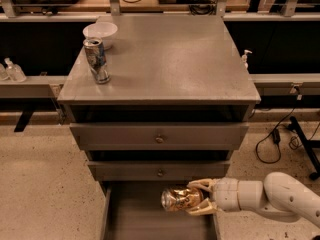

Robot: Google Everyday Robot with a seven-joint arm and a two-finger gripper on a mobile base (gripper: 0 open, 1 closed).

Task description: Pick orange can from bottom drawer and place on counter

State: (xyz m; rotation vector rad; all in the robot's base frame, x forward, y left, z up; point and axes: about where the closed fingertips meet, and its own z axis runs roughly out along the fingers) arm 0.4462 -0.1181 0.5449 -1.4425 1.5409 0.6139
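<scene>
1. Camera view, looking down on a grey three-drawer cabinet: reaching in low from the right with a white arm [272, 196], the gripper [200, 199] at its tip, over the pulled-out bottom drawer [132, 216].
2. Clamped on the orange can [179, 199], with one pale finger [201, 184] pressed along the upper side of the can body and the other along the lower side.
3. Holding that can on its side, silver top turned left, inside the outline of the open tray and just in front of the middle drawer [125, 170]; raised off the tray floor.
4. Well apart from all this, up on the counter [175, 64]: standing upright near the left front corner, a taller blue-and-silver can [97, 60]; just behind it, close to the back left corner, a white bowl [100, 32].
5. Pushed in, both the middle drawer and the top drawer [115, 135], each with a small round knob at its centre.
6. Around the cabinet: trailing over the speckled floor at right, a black cable [270, 146]; set on a low ledge at far left, two small clear bottles [14, 70].
</scene>
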